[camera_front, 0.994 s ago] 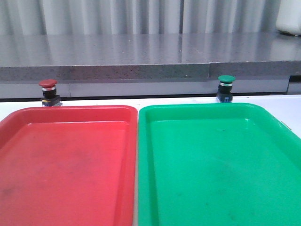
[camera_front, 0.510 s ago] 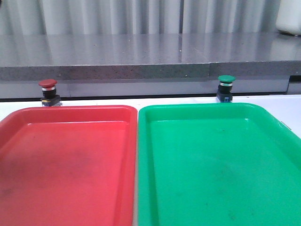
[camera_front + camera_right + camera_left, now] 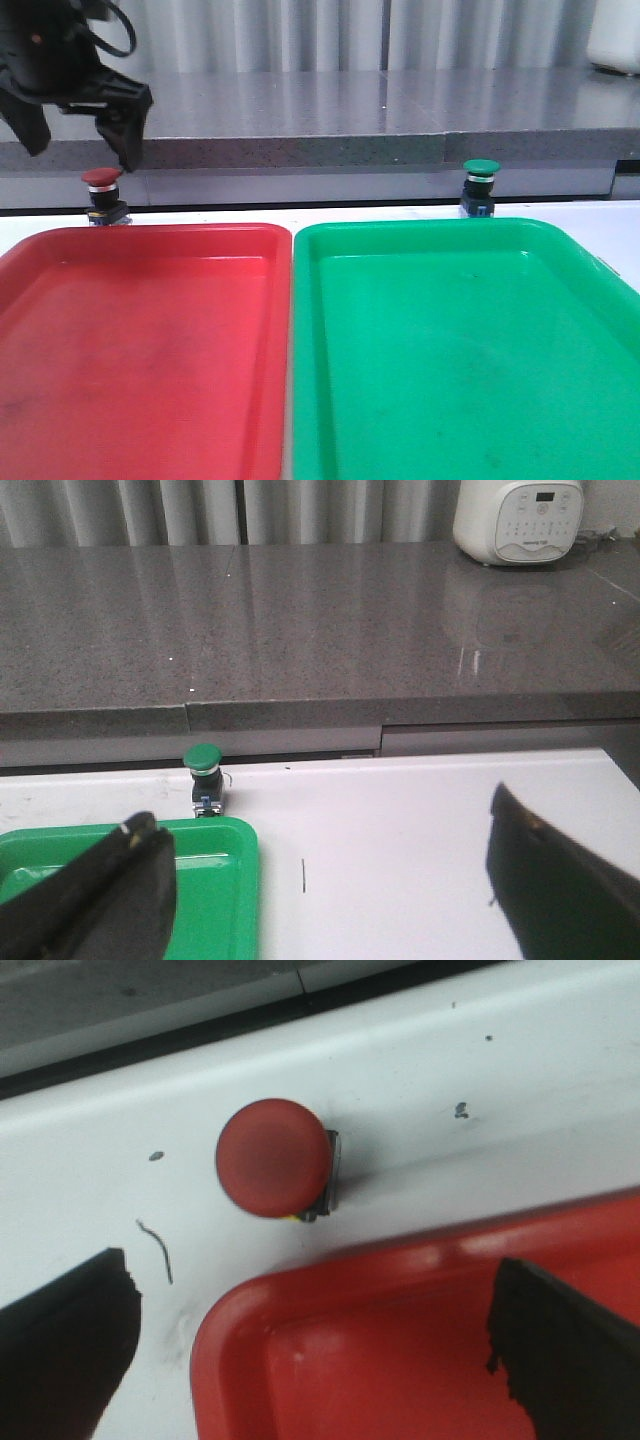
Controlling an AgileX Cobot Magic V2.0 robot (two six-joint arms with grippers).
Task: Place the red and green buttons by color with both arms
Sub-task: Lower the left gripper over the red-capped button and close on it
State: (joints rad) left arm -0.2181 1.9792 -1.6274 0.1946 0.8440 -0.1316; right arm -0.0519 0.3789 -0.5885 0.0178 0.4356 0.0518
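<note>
With its jaws spread wide and empty, the left end effector [image 3: 85,148] should descend centred over the dark red mushroom-capped push-button [image 3: 101,178].

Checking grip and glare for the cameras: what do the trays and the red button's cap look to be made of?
Red tray and green tray: likely moulded plastic, glossy, with soft highlights along rounded rims and faint scuffs. Red button cap: probably plastic too, a smooth dull-red dome with little shine; a metal-looking collar shows beneath it in the front view.
</note>
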